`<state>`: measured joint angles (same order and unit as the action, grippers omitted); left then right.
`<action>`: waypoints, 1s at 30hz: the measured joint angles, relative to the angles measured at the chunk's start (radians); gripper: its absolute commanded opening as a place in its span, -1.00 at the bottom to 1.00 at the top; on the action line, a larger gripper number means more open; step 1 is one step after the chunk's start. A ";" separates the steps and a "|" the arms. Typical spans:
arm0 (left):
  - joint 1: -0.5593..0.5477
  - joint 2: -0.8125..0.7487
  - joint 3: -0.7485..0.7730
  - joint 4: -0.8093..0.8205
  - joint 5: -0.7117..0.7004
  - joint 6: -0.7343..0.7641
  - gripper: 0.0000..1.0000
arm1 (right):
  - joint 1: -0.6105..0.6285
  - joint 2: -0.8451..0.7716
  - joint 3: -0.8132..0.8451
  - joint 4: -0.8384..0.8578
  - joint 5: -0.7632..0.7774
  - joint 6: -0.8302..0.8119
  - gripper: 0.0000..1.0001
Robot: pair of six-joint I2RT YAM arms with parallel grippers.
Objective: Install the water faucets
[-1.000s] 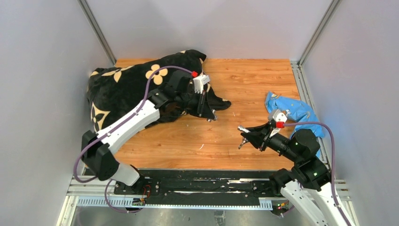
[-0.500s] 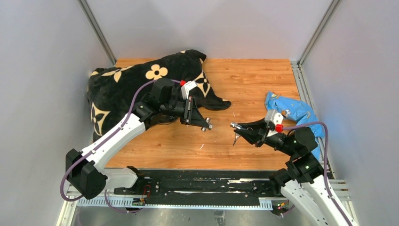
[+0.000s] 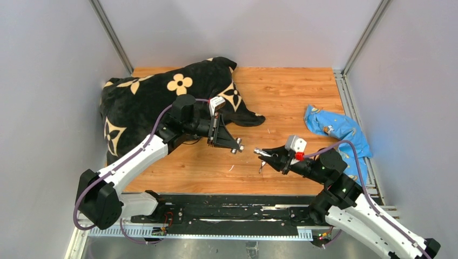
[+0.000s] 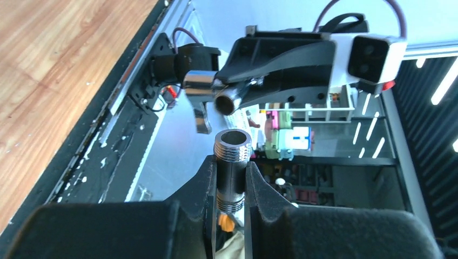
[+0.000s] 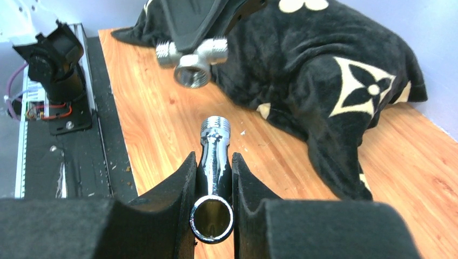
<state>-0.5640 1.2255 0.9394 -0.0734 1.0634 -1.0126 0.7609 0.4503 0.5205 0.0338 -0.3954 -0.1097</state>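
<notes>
Left arm (image 3: 141,155) and right arm (image 3: 361,221) have white links, black joints, purple cables (image 3: 160,118).

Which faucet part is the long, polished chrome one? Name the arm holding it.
The chrome tap piece held in the right gripper: slim, mirror-bright, threaded at its tip. The stubby fitting in the left gripper is short, duller grey.

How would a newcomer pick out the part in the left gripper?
Start at the black flowered blanket, far left. Just right of it, the left gripper pinches a stubby silver threaded fitting. The right gripper's tap opposite is longer, smooth chrome.
</notes>
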 measured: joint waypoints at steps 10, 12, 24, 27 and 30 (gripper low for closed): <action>0.006 0.000 -0.072 0.245 0.059 -0.219 -0.99 | 0.190 -0.135 -0.179 0.110 0.148 -0.189 -0.99; 0.006 0.000 -0.077 0.262 0.064 -0.244 -0.99 | 0.229 -0.137 -0.190 0.142 0.161 -0.265 -0.99; 0.007 -0.002 -0.121 0.455 0.115 -0.452 -0.99 | 0.442 -0.016 -0.146 0.269 0.274 -0.696 -0.99; 0.007 -0.002 -0.121 0.478 0.121 -0.469 -0.99 | 0.459 -0.006 -0.138 0.295 0.296 -0.761 -0.99; 0.007 -0.002 -0.126 0.491 0.124 -0.480 -0.99 | 0.463 -0.003 -0.132 0.314 0.314 -0.809 -0.99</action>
<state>-0.5571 1.2240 0.8135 0.4171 1.1873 -1.4929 1.2240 0.4477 0.3882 0.3477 -0.0814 -0.9188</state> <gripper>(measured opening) 0.180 0.212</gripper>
